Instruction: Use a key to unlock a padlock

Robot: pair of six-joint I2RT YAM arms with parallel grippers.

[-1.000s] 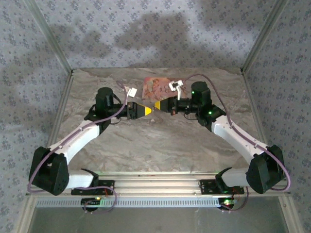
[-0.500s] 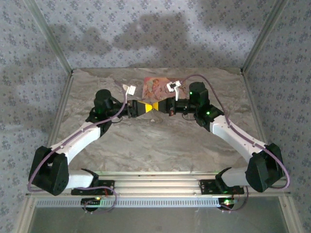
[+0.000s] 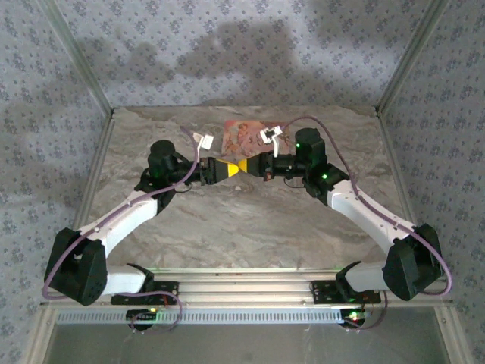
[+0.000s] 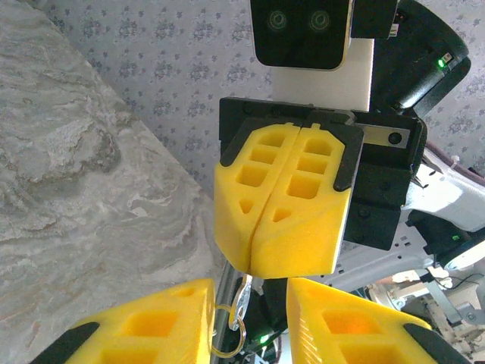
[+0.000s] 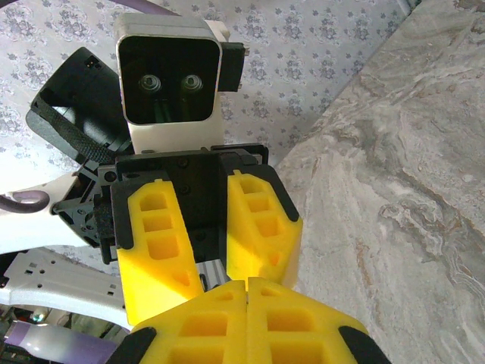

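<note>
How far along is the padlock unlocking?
Done: the right hand is shut, with a small metal piece on a ring dangling from it, likely the key. In hand: the open left hand faces it tip to tip. Left: the unlocking itself.

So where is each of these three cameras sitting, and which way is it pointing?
Top: above and behind the arms, looking down on the table; both whole arms show, left gripper opposite right gripper.
Left wrist: just behind the left gripper, facing the right gripper, shut on a key; own open fingers at bottom.
Right wrist: just behind the right gripper, facing the open left gripper; own shut fingers at bottom.
Shared: the wrist views face each other.
</note>
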